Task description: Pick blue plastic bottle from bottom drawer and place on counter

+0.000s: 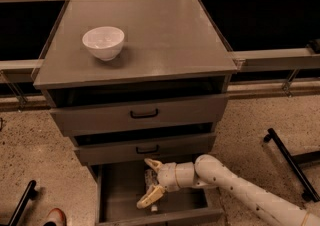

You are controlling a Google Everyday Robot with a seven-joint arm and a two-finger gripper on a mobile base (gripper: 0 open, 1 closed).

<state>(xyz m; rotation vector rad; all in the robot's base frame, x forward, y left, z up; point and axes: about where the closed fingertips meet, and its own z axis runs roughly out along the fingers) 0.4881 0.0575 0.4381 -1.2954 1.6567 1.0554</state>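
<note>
The bottom drawer (117,192) is pulled out at the foot of the grey cabinet. My gripper (150,181) reaches into it from the right, its two cream fingers (151,197) spread wide apart. A pale speckled shape, which looks like the blue plastic bottle (149,176), lies on the drawer floor between the fingers and is partly hidden by them. The fingers stand around it and are not closed on it. The counter (160,35) is the flat grey cabinet top above.
A white bowl (103,42) stands on the counter's left side. The two upper drawers with black handles (144,114) are slightly ajar above the gripper. A black stand leg (287,157) lies on the speckled floor at the right. A shoe tip (54,217) shows at the lower left.
</note>
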